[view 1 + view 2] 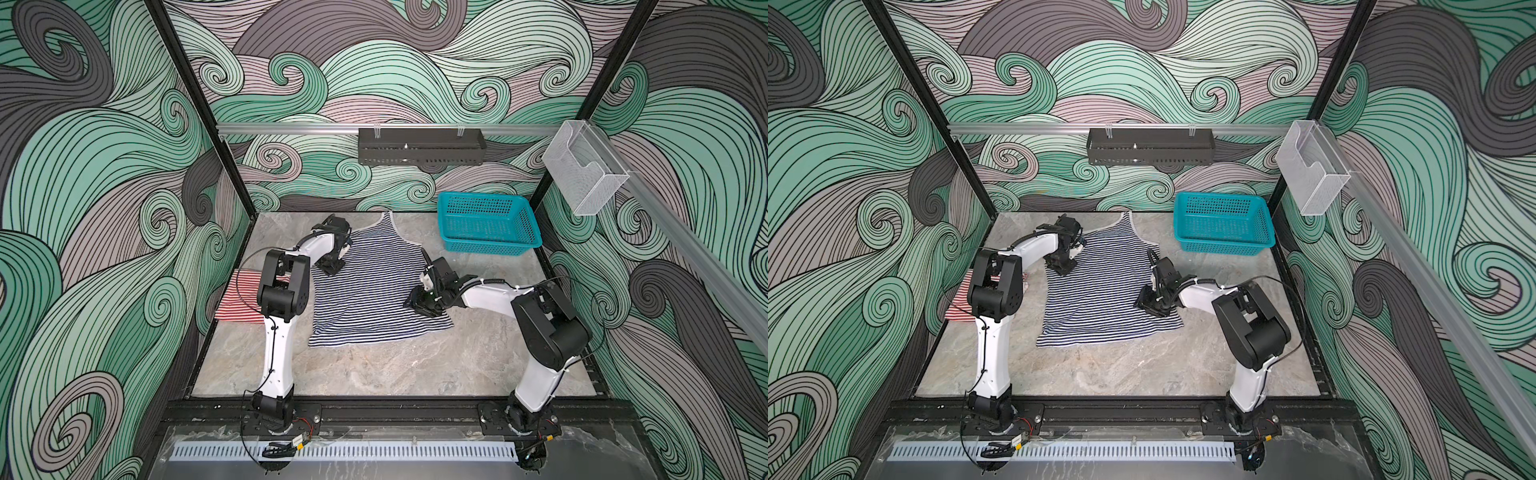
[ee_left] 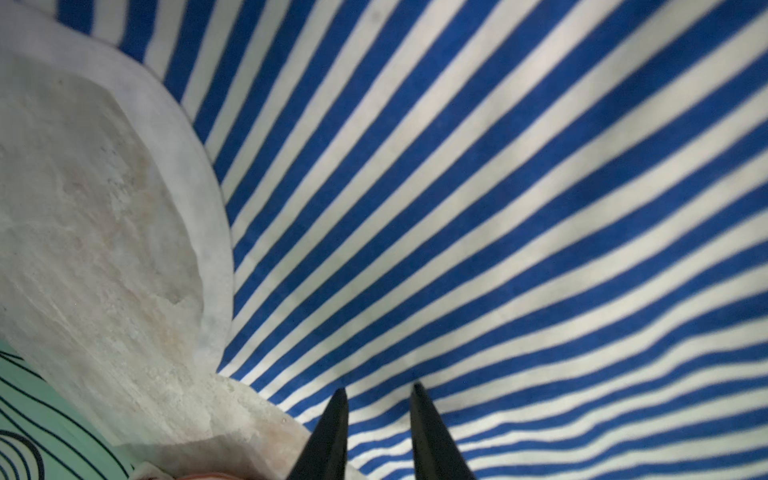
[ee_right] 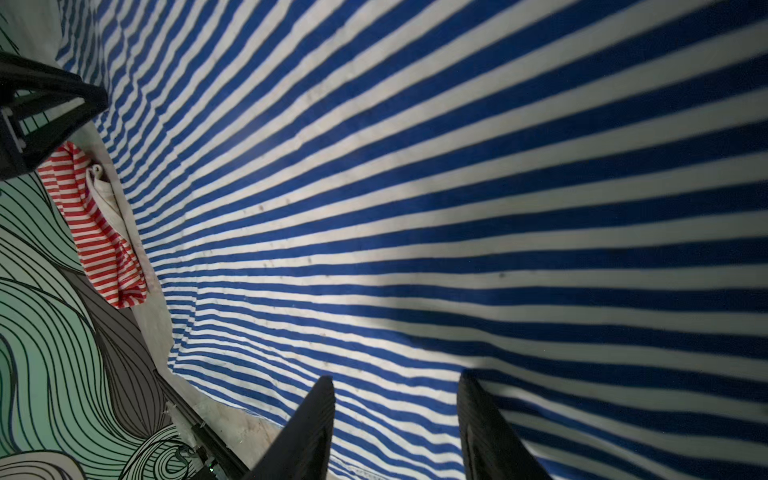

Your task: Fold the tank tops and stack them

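Navy-and-white tank top (image 1: 370, 291) lies spread flat on the marble counter (image 1: 374, 374), hem toward my base, straps toward the back wall. My right claw (image 1: 419, 305) is the nearer one, down at the top's right edge just above the hem, its jaws about half apart with only stripes between them (nothing pinched). My left claw (image 1: 332, 268) sits farther back at the left armhole, jaws parted more narrowly, tips at the cloth, also empty. The cloth runs inward from both claws, so a side-to-side fold looks the likely move. Red-and-white tank top (image 1: 239, 307) lies folded at the left, well apart from the teal basket (image 1: 486, 224).
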`<state>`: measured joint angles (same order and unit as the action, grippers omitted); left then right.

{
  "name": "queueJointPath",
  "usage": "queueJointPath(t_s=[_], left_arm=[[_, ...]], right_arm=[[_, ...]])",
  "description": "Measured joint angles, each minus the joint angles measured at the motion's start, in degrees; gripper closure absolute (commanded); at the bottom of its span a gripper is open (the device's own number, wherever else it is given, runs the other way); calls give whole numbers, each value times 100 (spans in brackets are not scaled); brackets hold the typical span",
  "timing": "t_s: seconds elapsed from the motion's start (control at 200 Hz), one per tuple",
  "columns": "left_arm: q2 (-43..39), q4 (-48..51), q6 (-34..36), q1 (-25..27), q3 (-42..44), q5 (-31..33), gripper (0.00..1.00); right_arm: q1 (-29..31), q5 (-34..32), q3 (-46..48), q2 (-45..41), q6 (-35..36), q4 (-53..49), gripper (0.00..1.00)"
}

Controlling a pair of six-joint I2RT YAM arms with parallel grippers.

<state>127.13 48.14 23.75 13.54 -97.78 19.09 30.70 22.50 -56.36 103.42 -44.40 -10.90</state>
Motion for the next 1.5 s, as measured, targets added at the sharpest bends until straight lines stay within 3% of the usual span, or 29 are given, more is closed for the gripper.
queueJointPath(t_s=[0.355,0.566,0.761,0.931,1.056,1.221,1.502], left_arm=[[-1014,-195,107,251,1703,232,71],[-1569,4,33,1060,2527,175,71],[-1823,363,-50,1674,2719,-446,71],[-1882,258,-63,1296,2374,-402,70],[-1624,83,-61,778,1615,-140,70],[-1071,-181,-35,348,1045,92,71],[-669,-225,-17,350,1130,240,71]], right_arm=[[-1187,-361,-909,435,826,-1169,48],[-1587,-695,-2118,1161,1285,-1906,48],[-1484,-931,-2258,964,1543,-2361,47],[-728,-1156,-1893,118,1563,-2474,47],[-291,-1165,-1379,-358,1436,-2398,46],[-192,-1182,-566,-577,1237,-2334,46],[-240,-1309,-243,-428,1215,-2339,45]])
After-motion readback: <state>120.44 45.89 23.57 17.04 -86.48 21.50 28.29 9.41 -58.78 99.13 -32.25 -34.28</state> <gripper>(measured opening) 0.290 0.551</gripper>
